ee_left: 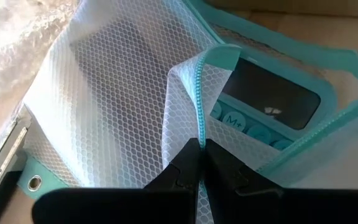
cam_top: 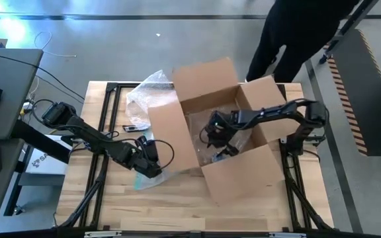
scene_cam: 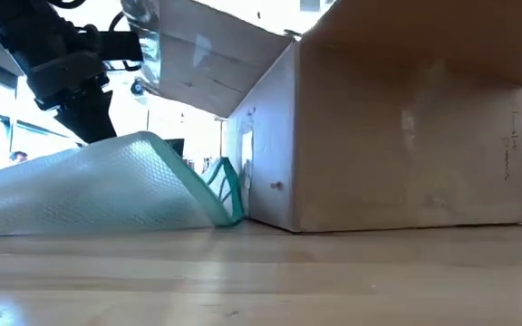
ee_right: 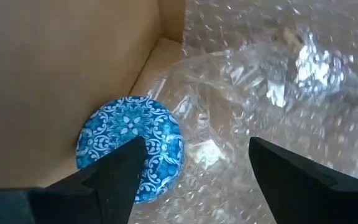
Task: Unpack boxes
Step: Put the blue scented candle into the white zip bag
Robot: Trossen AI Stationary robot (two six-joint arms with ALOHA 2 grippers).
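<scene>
Left gripper [cam_top: 152, 160] fingers pinched together, arm stretched low; right gripper [cam_top: 218, 135] fingers spread, arm bent inward

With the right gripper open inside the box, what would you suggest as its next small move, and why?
Probably shift the right gripper sideways over the blue patterned disc and lower it. The open fingers now straddle bubble wrap, with one finger overlapping the disc at the cardboard box wall.

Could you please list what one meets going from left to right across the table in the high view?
Left gripper shut on the clear mesh pouch with a teal edge → plain brown corrugated cardboard box with open flaps → right gripper, open, reaching down inside that box.
</scene>
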